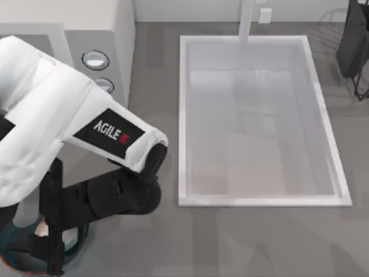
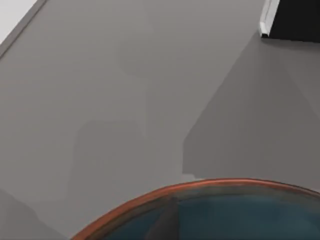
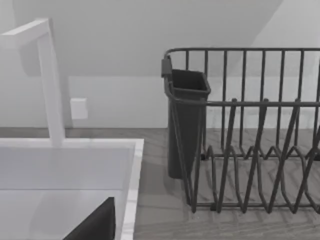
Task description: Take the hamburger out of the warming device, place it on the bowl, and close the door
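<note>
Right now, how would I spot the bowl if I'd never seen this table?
Start at the large white sink in the middle of the top view, then go to the table's near left corner, under the left arm. The bowl sits there: round, dark teal-blue inside, with a thin reddish-brown rim, unlike the white appliance behind it.

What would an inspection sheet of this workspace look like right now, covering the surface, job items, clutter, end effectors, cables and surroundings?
Surface: grey table, bare in front of the sink.
Job's things: warming device at top-left corner, two knobs facing the table's near edge; teal bowl with reddish-brown rim at bottom-left, under the left arm; a cream lump, possibly the hamburger, glimpsed there beside the arm.
Clutter: white sink with faucet; dark dish rack with utensil cup at top right.
End effectors: left arm reaches over the bowl; its fingers are hidden.
Cables: nothing seen.
Surroundings: pale wall behind the sink.
</note>
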Available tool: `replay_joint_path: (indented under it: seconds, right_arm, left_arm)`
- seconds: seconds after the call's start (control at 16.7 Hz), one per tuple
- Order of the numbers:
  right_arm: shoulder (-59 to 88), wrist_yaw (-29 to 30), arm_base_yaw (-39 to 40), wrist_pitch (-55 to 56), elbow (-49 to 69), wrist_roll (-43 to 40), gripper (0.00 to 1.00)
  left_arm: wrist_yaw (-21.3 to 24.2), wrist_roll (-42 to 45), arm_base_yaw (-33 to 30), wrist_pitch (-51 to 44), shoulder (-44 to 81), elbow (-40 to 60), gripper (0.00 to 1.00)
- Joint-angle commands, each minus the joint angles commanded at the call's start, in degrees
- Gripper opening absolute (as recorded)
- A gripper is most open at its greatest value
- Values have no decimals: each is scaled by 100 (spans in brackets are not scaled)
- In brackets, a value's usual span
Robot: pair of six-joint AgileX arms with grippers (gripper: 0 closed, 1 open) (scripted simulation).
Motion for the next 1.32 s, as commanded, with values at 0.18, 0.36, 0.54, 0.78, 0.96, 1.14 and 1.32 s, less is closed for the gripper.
replay_joint_path:
  seconds: [0.18,0.36,0.54,0.78,0.96,1.14,1.32]
  right_arm:
    - [0,0,0,0,0,0,100]
    - [0,0,0,0,0,0,100]
    - [0,0,0,0,0,0,100]
    - [0,0,0,0,0,0,100]
    - [0,0,0,0,0,0,100]
    - [0,0,0,0,0,0,100]
    - [0,0,0,0,0,0,100]
  left_arm:
    - [237,507,171,246,-501,-209,100]
    - [672,1553,493,751,-1531,-630,100]
    - [1232,3142,923,1503,-2986,-1240,100]
    - [2037,5975,1569,2799,-5257,-2267,100]
    - [2625,8384,2073,3941,-7037,-3153,100]
    - [3160,10746,2559,5156,-8788,-4078,100]
    - [3603,12815,2992,6355,-10346,-4977,100]
